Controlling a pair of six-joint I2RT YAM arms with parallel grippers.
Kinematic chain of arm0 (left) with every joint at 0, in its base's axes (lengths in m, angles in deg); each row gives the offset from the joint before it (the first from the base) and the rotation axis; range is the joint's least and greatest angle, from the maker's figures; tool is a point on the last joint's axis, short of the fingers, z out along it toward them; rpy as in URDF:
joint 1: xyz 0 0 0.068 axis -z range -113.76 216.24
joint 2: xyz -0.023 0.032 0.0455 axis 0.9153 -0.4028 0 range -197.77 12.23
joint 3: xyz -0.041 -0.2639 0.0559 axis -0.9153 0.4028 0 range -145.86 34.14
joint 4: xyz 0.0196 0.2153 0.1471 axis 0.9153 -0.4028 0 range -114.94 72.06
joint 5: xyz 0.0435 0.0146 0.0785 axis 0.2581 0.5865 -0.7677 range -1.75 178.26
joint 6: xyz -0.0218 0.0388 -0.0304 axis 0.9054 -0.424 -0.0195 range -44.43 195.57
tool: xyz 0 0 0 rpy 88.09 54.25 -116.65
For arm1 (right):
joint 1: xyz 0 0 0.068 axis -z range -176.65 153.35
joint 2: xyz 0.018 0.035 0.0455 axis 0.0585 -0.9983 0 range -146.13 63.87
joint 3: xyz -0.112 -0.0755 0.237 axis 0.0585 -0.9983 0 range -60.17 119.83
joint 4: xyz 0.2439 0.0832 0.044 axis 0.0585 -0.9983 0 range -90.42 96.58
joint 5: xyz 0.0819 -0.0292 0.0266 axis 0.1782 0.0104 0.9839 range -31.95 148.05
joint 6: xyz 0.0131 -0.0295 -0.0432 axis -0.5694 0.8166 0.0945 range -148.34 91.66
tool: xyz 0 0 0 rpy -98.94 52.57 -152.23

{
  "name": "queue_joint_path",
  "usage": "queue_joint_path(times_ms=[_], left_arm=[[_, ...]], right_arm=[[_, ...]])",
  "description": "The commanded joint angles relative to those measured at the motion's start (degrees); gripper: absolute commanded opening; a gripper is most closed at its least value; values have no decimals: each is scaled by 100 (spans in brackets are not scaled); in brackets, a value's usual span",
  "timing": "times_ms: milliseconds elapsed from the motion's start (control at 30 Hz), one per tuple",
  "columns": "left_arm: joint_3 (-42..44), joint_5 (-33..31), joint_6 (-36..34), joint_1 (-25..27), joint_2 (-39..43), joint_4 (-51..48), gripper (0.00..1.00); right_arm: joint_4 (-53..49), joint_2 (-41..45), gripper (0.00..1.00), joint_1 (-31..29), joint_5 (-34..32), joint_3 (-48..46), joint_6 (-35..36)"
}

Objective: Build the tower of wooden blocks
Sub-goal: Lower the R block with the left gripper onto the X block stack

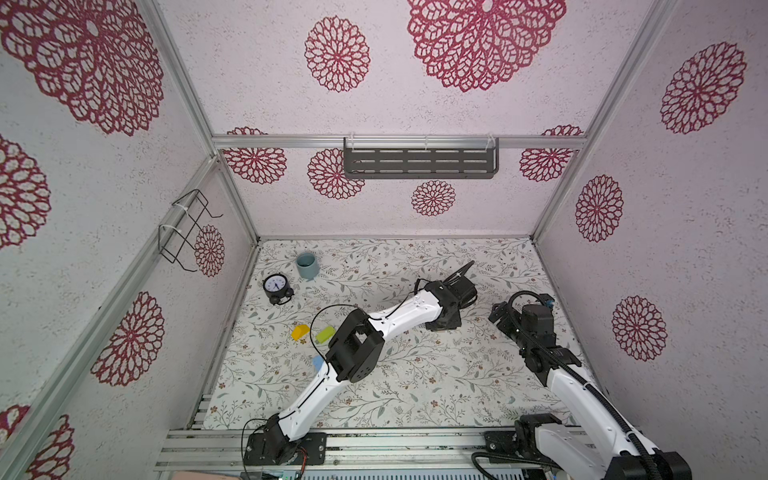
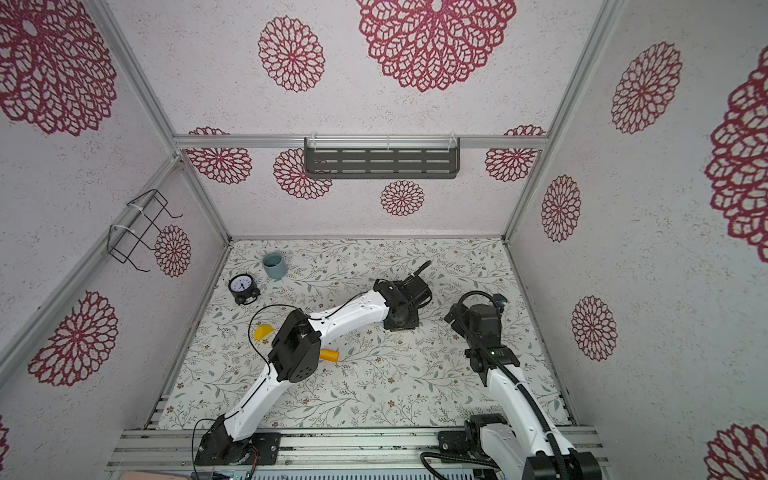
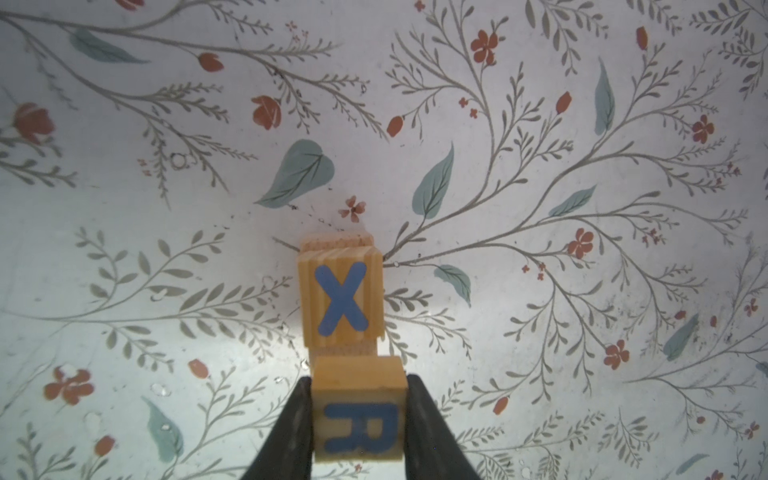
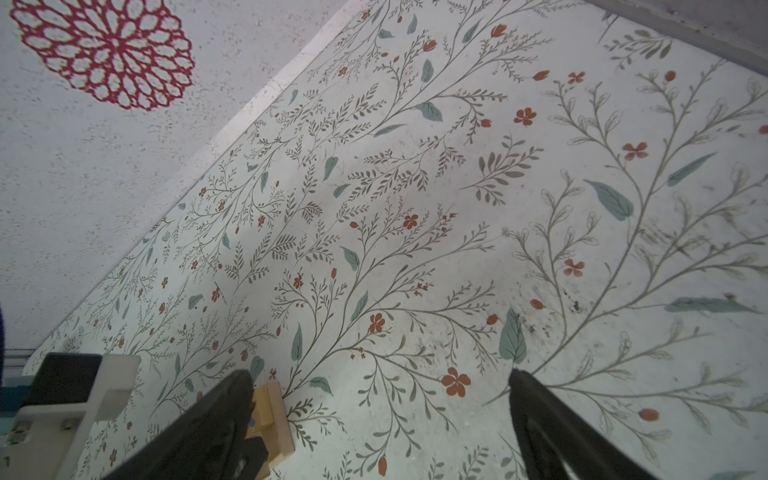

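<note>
In a top view, the yellow block [image 1: 300, 332], green block [image 1: 325, 334] and blue block [image 1: 318, 363] lie on the worktop [image 1: 436, 374] by the left arm's elbow, well apart from both pincers.

Left wrist: the left pincer [image 3: 360, 380] grips the R cube [image 3: 359, 415], just beside the stacked X cube [image 3: 340, 301].

Right wrist: the right pincer [image 4: 379, 374] stands wide, with the wood blocks well beyond one finger.

right pincer [image 4: 380, 376] jaws wide apart | wood blocks well away from it | floral mat [image 4: 457, 187]
</note>
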Motion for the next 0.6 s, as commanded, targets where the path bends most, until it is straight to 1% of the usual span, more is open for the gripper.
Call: queue_joint_path(times_ms=[0,567], left_arm=[[-122,11,73,6,-176,-33,31],[-121,-13,29,-37,-208,-124,31]], right_arm=[[162,64,99,28,-10,-34,-64],[214,6,99,30,34,-43,-63]])
